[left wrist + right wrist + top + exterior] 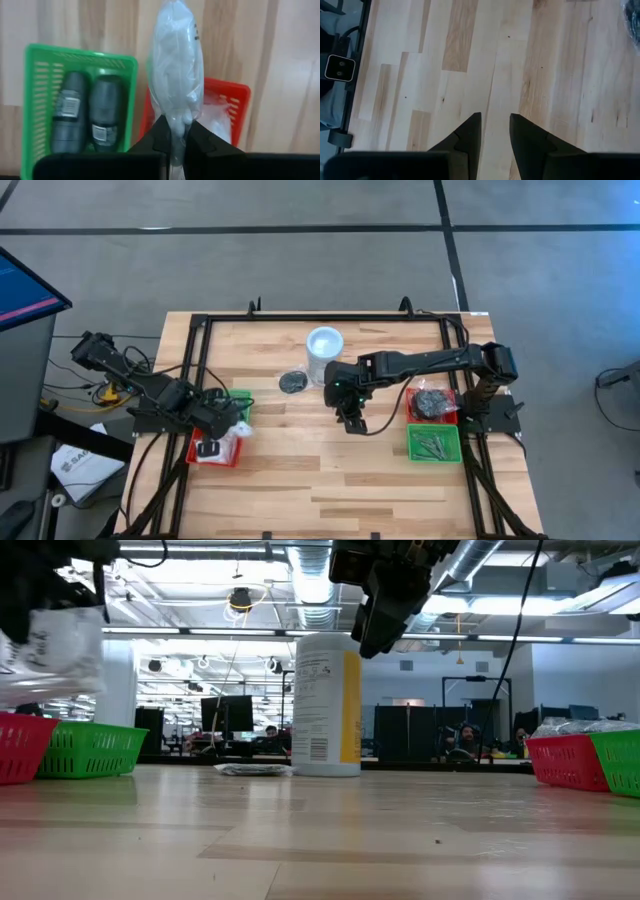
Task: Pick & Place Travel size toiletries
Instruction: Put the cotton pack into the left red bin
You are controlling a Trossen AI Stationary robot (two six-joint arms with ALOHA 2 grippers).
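White packet (pixel 176 80) over red tray (pixel 235 97)

The pale wooden worktop (pixel 330 480) stood on a grey floor (pixel 250 270) crossed by dark lines. Beyond it lay an open office: ceiling ducts (pixel 310 580) and strip lights in the upper frame, dark monitors (pixel 228 712) and seated people mid-frame.

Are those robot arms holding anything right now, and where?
The left tool pinches a white packet by its end, above the red tray. The right tool holds nothing.
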